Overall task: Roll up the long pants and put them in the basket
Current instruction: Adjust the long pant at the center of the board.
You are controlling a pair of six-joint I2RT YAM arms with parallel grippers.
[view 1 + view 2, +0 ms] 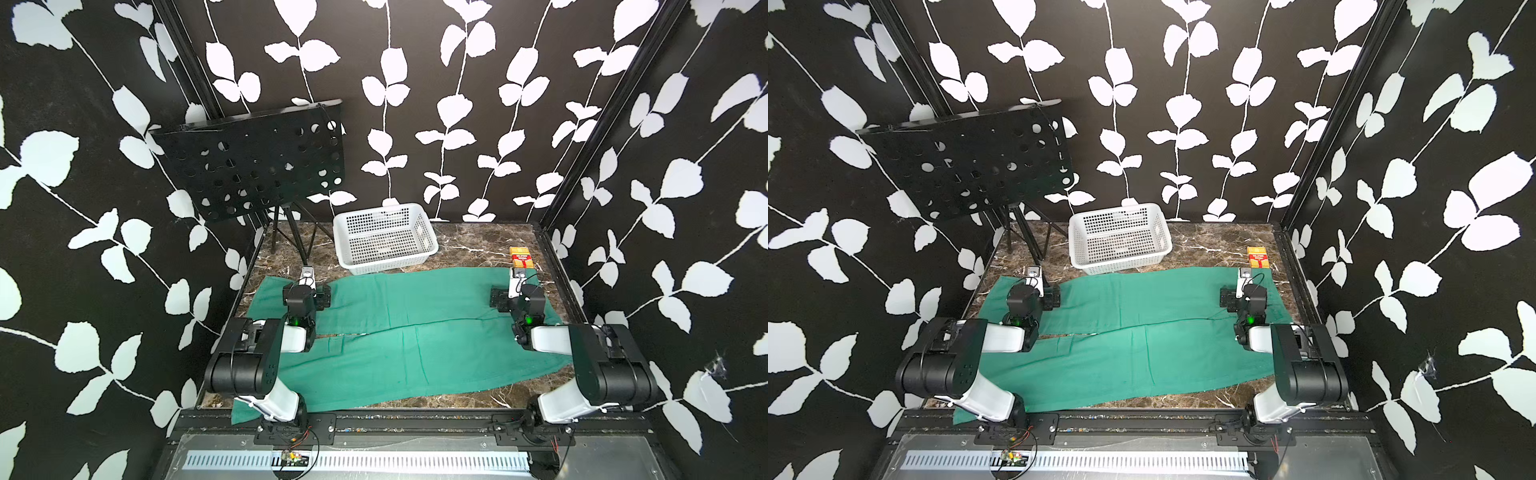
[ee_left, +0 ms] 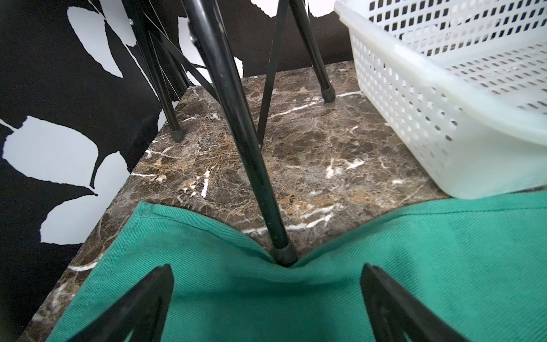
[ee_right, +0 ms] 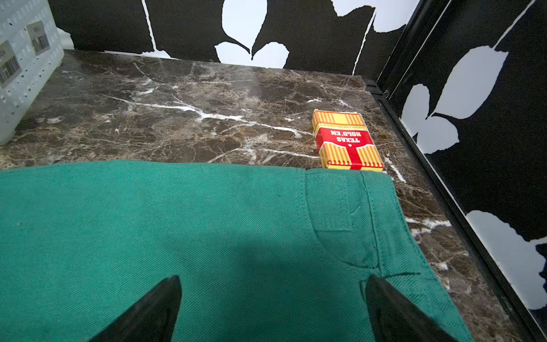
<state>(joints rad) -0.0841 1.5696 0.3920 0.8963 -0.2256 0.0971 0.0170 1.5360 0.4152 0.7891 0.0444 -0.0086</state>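
Brown marble worktop (image 1: 465, 245): long pants (image 1: 395, 345) spread flat; white basket (image 1: 374, 266) at far edge; playing-card box (image 1: 520, 255) near far right corner; music stand legs (image 1: 297, 239) at far left corner.

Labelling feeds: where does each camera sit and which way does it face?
Both top views: high over the near edge, looking down on the long pants; both arms show.
Left wrist: over the pants, facing stand legs and basket; open left gripper shows.
Right wrist: over the pants, facing the card box; open right gripper shows.
Both wrists share pants and basket.
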